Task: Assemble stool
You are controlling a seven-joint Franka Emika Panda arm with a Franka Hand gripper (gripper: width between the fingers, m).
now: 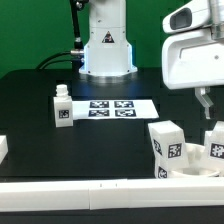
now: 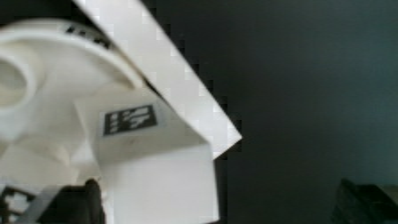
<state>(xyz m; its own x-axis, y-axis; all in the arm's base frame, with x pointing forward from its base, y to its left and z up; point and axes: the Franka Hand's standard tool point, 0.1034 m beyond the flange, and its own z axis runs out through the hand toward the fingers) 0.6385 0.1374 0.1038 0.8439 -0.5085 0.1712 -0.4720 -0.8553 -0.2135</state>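
Two white stool legs (image 1: 167, 147) (image 1: 214, 150) with square tags stand upright at the exterior view's lower right, on or against the round seat (image 1: 190, 176), which is mostly hidden. A third leg (image 1: 62, 107) stands alone left of the marker board. My gripper (image 1: 208, 112) hangs open above the rightmost leg, holding nothing. In the wrist view the gripper (image 2: 222, 205) is open. One tagged leg (image 2: 146, 150) lies close beside one dark fingertip (image 2: 71, 205), and the curved seat (image 2: 36, 90) is behind it.
The marker board (image 1: 112, 108) lies flat mid-table. A long white border bar (image 1: 100, 194) runs along the front edge and shows in the wrist view (image 2: 169, 70). A white block (image 1: 3, 148) sits at the far left. The robot base (image 1: 106, 45) stands at the back.
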